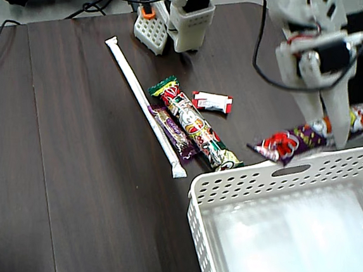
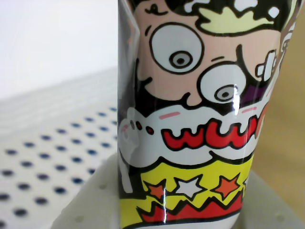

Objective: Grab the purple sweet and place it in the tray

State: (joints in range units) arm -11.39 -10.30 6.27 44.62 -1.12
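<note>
– Five wrapped things in the fixed view, is that right?
– Yes. Four lie on the dark table [image 1: 71,164]. A long white stick [image 1: 143,101] runs diagonally. A small purple sweet [image 1: 176,137] lies against its right side, and a long colourful sweet [image 1: 195,127] is just beside that. A small red-and-white sweet [image 1: 212,102] lies a little apart, towards the top.
– And the fifth?
– That is the purple-ended sweet [image 1: 289,145], and the gripper [image 1: 330,133] has it. The two white fingers are closed around its middle. Its purple end sticks out to the left, near the far rim of the white tray [image 1: 228,181]. Its other end reaches the right edge of the picture. I cannot tell whether it touches the rim.
– Where does the tray sit?
– In the lower right corner, with perforated walls. The arm's base [image 1: 179,15] stands at the top edge of the table.
– What does the wrist view add?
– The purple-ended sweet [image 2: 190,119] fills most of it, standing upright in the frame. It shows a cartoon face with round eyes, a red mouth and a yellow band with stars. There is a purple patch by the right eye. Behind it on the left is the tray [image 2: 43,157], its dotted wall blurred. The fingertips are not clear from here.
</note>
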